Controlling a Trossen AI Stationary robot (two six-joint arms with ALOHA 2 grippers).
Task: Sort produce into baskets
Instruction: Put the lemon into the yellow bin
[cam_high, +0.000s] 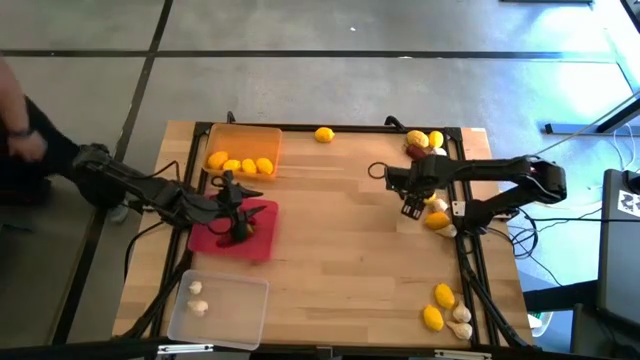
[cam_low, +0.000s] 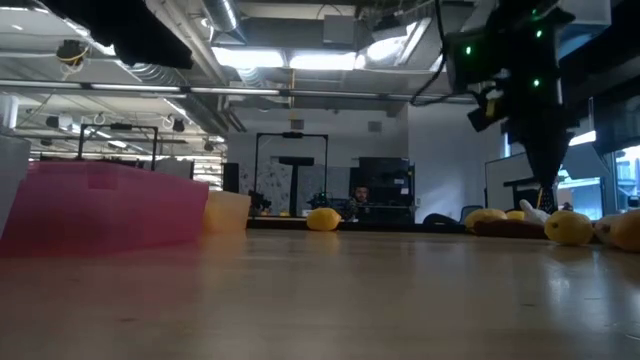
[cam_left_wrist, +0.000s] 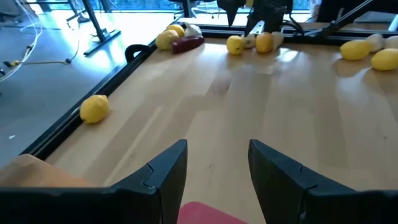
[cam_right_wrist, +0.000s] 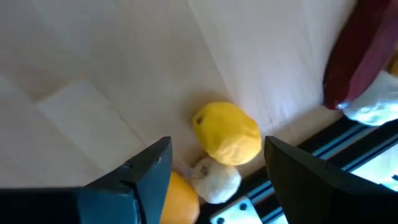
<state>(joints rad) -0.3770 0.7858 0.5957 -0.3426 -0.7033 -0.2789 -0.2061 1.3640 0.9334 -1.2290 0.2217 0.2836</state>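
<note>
We take the red-pink basket (cam_high: 235, 232) as our landmark. The left arm reaches in from the table's left edge, and the left gripper (cam_high: 236, 222) sits over this basket, pointing across the table toward the far-right pile; its fingers (cam_left_wrist: 166, 171) stand apart with nothing between them, the basket's red edge showing just below them.

Just behind the red-pink basket lies the orange basket (cam_high: 243, 150), holding four lemons (cam_high: 240, 163). In front of it sits the clear basket (cam_high: 219, 310) with two garlic bulbs (cam_high: 197, 298). One lemon (cam_high: 324, 135) lies alone at the far edge, beyond and to the right of the orange basket.

Well to the right of the red-pink basket, the right arm bends in from the table's right edge, its forearm running leftward and its wrist turned down. The right gripper (cam_high: 412, 207) hangs over a lemon (cam_right_wrist: 227, 132) and a garlic bulb (cam_right_wrist: 215, 178) by the table's right rail, its fingers (cam_right_wrist: 149, 171) spread wide to either side of them, gripping nothing. A dark red pepper (cam_right_wrist: 357, 59) lies near that lemon. More lemons and garlic (cam_high: 447, 308) rest at the near-right corner.
</note>
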